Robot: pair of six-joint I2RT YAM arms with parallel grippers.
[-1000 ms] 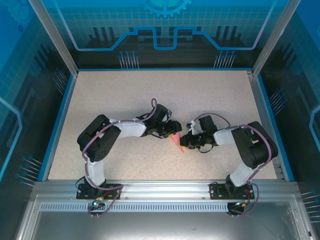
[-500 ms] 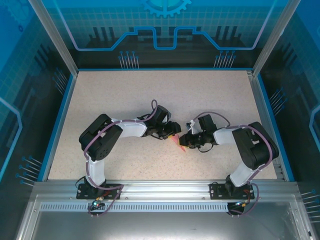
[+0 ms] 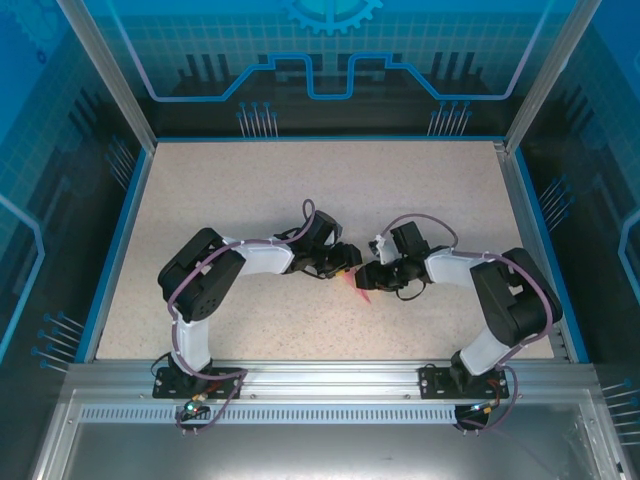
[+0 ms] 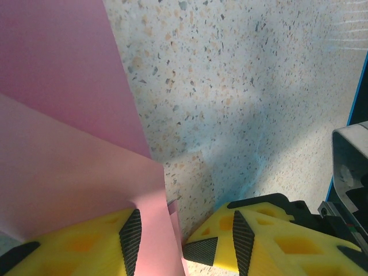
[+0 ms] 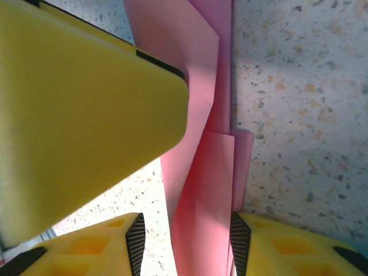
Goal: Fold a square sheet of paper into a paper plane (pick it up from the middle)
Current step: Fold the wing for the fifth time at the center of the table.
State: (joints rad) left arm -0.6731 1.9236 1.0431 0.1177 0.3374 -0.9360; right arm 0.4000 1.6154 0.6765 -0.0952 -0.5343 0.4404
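The two grippers meet tip to tip near the middle of the table, the left gripper on the left, the right gripper on the right. The sheet of paper stands folded at both tips (its point toward the arm bases). Its folded layers run between each gripper's parted fingers.

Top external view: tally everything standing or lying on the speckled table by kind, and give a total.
Pink folded paper: 1
Total: 1
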